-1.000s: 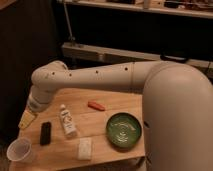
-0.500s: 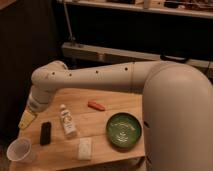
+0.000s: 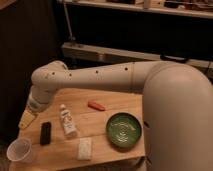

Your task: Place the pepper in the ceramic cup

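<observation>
The small orange-red pepper (image 3: 96,105) lies on the wooden table (image 3: 110,100), near its middle toward the back. A pale whitish cup (image 3: 19,149) stands upright at the table's front left corner. My arm reaches from the right across the back of the table and bends down at the left edge. The gripper (image 3: 26,119) hangs there over the left edge, well left of the pepper and a little behind the cup. Nothing shows in it.
A white tube-like bottle (image 3: 67,121) lies left of the middle. A black flat object (image 3: 45,133) lies beside it. A white packet (image 3: 84,148) sits at the front. A green bowl (image 3: 124,130) sits at the right. A dark shelf runs behind the table.
</observation>
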